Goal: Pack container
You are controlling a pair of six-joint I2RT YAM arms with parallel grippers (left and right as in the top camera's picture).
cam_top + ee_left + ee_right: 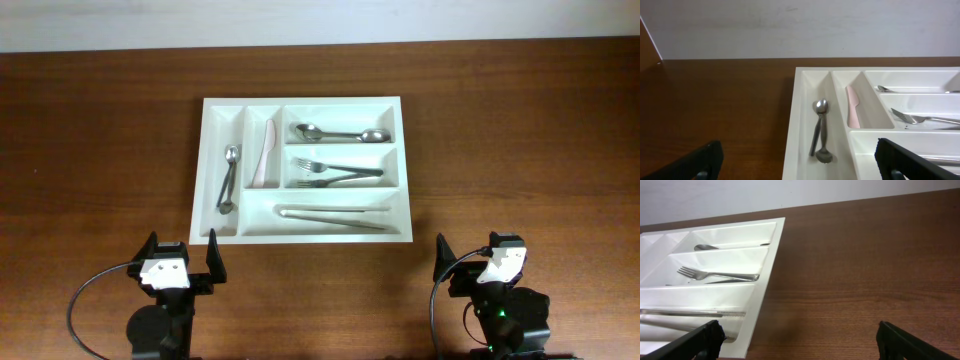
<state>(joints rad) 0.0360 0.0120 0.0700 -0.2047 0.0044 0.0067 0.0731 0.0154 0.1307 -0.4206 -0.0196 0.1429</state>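
Observation:
The container (300, 101), a large white cutlery tray, lies in the middle of the wooden table. It holds small spoons (229, 180) in the left narrow slot, a pink knife (266, 152) beside them, two spoons (340, 133), forks (335, 172) and long metal pieces (335, 217) in the three long slots. My left gripper (182, 258) stands open just in front of the tray's near left corner (792, 125), nothing between its fingers (702, 161). My right gripper (480, 262) is open and empty off the near right corner (762, 295), over bare wood.
Brown wooden tabletop (520, 140) surrounds the tray on all sides. A pale wall (800, 25) runs along the table's far edge. Black cables loop beside each arm base at the near edge.

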